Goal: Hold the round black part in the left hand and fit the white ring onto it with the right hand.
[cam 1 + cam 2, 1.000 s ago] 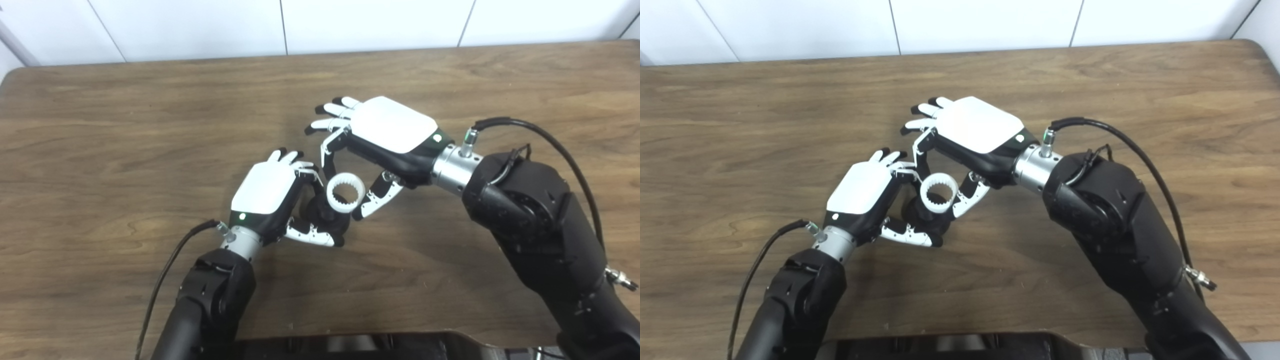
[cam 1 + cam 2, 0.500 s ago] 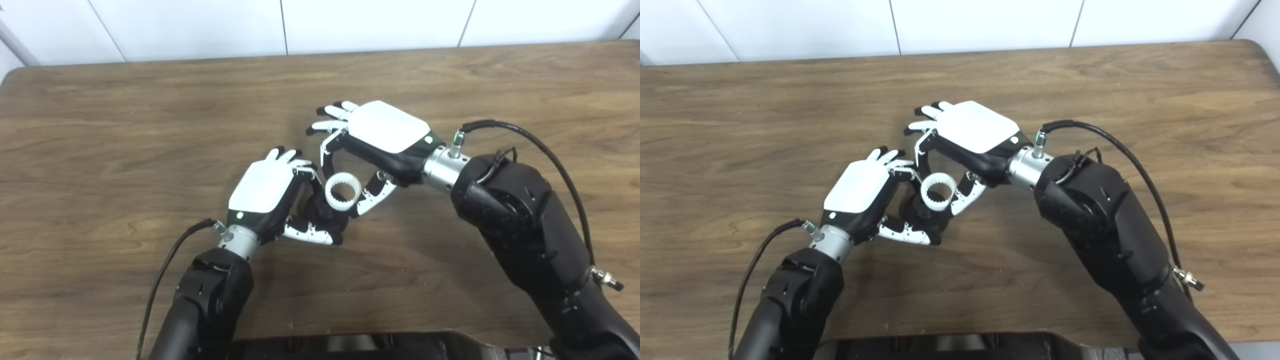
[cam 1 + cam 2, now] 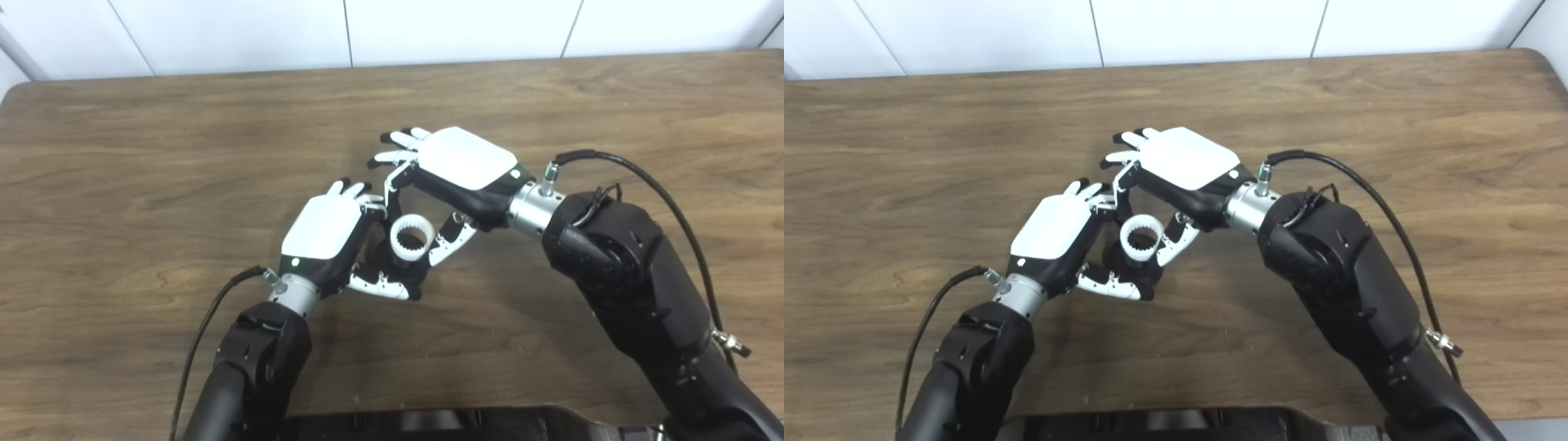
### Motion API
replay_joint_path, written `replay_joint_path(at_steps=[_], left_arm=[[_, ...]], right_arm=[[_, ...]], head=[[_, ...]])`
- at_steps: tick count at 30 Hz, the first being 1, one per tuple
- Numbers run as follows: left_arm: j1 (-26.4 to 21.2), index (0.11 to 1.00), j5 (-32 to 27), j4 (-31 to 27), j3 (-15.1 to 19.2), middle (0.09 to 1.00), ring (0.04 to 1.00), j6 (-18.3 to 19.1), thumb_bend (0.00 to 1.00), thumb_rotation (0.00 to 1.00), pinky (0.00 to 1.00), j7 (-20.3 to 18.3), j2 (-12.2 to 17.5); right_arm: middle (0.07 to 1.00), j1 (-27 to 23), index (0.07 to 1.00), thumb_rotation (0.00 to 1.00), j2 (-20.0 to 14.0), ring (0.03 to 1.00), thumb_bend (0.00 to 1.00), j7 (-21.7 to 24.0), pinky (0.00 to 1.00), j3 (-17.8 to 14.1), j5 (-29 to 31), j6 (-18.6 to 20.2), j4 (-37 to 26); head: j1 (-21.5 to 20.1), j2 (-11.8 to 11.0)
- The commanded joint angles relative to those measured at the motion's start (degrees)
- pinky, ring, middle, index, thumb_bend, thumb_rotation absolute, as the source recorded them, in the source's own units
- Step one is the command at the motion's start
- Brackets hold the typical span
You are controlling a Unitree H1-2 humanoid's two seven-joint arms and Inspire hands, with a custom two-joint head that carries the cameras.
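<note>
Wood-grain table (image 3: pixel 153 153) carries both arms at its middle, where the left hand (image 3: pixel 327 236) grips the round black part (image 3: pixel 392 263) just above the surface while the right hand (image 3: pixel 456 168) pinches the white ring (image 3: pixel 411 237) against its top.

Light was even and bright; soft shadows fell beneath the left hand (image 3: pixel 324 229), with mild blur throughout and glare on its white back.
</note>
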Motion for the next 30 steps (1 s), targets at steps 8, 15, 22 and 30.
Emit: replay_joint_path(at_steps=[8,15,22,30], left_arm=[[-1.8,0.487,0.2,0.1,-0.1,0.812,0.937,-0.6,0.52,0.06,1.0,1.8,-0.5],[-1.6,0.487,0.4,1.4,-0.4,0.806,0.929,-1.0,0.52,0.06,1.0,3.0,-0.3],[-1.4,0.487,0.2,2.6,-0.8,0.801,0.921,-1.3,0.52,0.05,1.0,4.8,-0.1],[-1.2,0.487,0.2,3.1,-1.2,0.805,0.924,-1.0,0.52,0.05,1.0,5.4,0.2]], right_arm=[[0.889,-1.1,0.486,0.14,0.4,0.986,0.52,-0.2,1.0,-0.1,0.1,-0.5,-1.6],[0.893,-0.8,0.487,0.14,0.1,0.994,0.52,0.9,1.0,0.0,0.1,-0.1,-2.3],[0.89,-0.5,0.487,0.14,0.0,0.993,0.52,1.4,1.0,-0.1,0.0,0.0,-2.3],[0.891,-0.1,0.487,0.14,0.1,0.999,0.52,1.6,1.0,0.0,-0.2,0.0,-1.8]], head=[[0.0,0.2],[-0.2,0.4],[-0.3,0.5],[-0.4,0.6]])
